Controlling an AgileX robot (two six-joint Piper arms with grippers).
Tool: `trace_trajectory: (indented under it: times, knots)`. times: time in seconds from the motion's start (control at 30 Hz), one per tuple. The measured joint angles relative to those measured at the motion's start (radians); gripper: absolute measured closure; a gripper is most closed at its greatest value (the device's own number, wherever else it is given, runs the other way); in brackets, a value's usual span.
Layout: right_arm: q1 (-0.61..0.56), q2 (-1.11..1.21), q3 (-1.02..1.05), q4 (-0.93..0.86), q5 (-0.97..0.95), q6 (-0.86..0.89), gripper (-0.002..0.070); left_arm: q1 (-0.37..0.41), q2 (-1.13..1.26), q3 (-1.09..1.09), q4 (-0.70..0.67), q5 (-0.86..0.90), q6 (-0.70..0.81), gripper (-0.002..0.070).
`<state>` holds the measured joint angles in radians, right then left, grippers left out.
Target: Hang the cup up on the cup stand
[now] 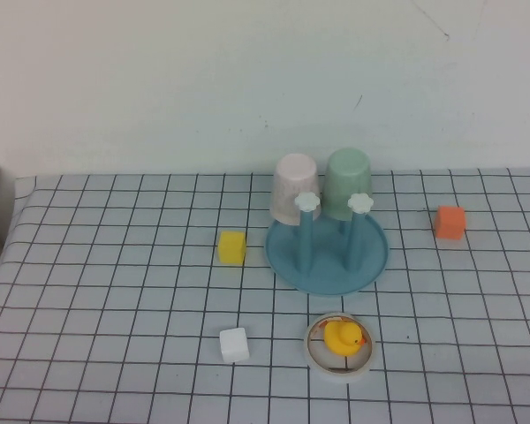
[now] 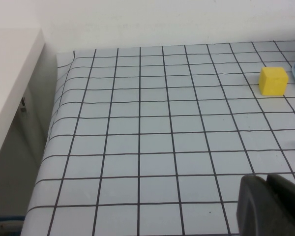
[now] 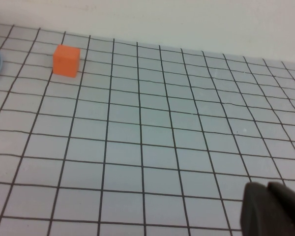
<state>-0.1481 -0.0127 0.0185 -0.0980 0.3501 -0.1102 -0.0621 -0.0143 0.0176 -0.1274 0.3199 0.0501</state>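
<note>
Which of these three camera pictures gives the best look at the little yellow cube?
The left wrist view: the small yellow cube sits large there, unobstructed on the checked cloth, with top and side faces distinct. The high view shows it smaller, left of the round blue cup stand. The right wrist view misses it entirely.

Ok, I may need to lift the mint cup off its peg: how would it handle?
The cup looks like thin plain plastic, so probably light and stiff. Its smooth tapered wall may slip in a gripper. Inverted on the cup stand beside the pink cup, it likely lifts straight up.
</note>
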Motion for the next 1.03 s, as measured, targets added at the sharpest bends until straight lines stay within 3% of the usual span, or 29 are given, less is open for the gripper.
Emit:
trace_trajectory:
  times: [1.03]
  knots:
    - [0.028,0.0,-0.002,-0.002,0.007,0.06,0.0678,0.0,0.0,0.0,0.0,0.0,-0.002,0.0676]
